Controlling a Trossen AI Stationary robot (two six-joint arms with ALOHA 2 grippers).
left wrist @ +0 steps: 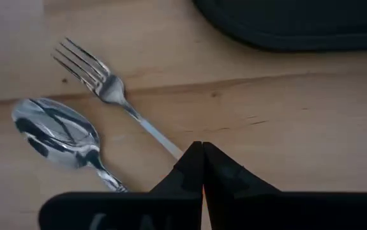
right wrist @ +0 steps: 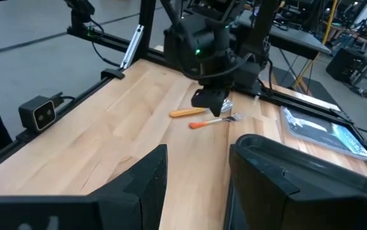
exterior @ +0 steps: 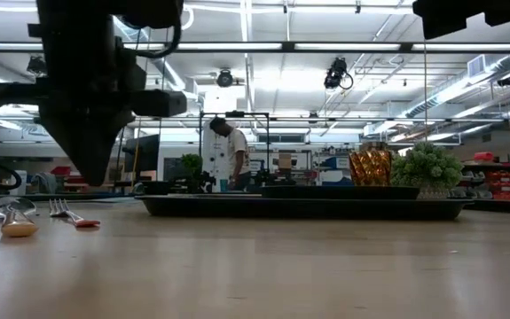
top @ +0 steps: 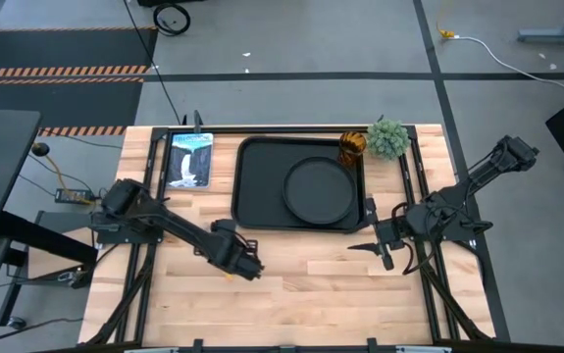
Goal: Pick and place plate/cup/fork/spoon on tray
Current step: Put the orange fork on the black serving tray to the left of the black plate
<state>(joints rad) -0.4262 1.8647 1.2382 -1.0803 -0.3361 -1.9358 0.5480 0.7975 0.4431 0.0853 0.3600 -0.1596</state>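
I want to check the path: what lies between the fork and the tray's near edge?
Only bare wooden tabletop. In the left wrist view the fork and the tray are separated by plain wood; the right wrist view agrees.

Grey concrete floor [top: 360, 39], striped hazard mat [top: 61, 71]; ceiling strip lights [exterior: 325, 46], perhaps shelving.

In the overhead view, the tray [top: 262, 186] sits at upper centre with the plate [top: 320, 190] in its right half and the cup [top: 351, 147] in its upper right corner; fork [left wrist: 110, 89] and spoon [left wrist: 59, 131] lie side by side below-left on the table [top: 321, 284].
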